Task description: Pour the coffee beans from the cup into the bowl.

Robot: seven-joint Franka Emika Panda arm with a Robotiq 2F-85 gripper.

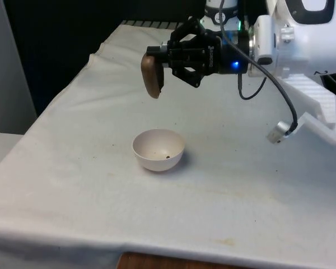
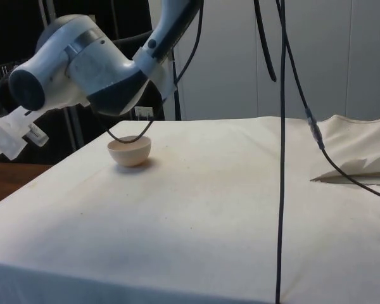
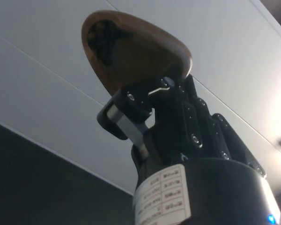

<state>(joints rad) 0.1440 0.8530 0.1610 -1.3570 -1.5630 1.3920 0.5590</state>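
Item: pouring step, in progress. We record one pincer (image 1: 157, 70), clenched on one brown wooden cup (image 1: 151, 75), held in the air above the bowl and a little toward the front view's left of it. The cup is tipped well over onto its side. In the wrist view the cup (image 3: 131, 51) shows dark beans (image 3: 102, 40) clustered inside, so we judge the pour unfinished.

Item: one pale bowl (image 1: 158, 149), upright on the worktop (image 1: 241, 190). We count one dark bean (image 1: 167, 157) on its inner wall; others, if any, are too small for us to tell. In the side view the bowl (image 2: 130, 152) sits just beneath the arm.

Item: one white cloth over the worktop, rumpled at its far edge from the bowl.

Next move, in our judgement: bring the cup's mouth squarely over the bowl, then tilt further so the remaining beans slide out; the present offset risks beans dropping beside the bowl's rim.
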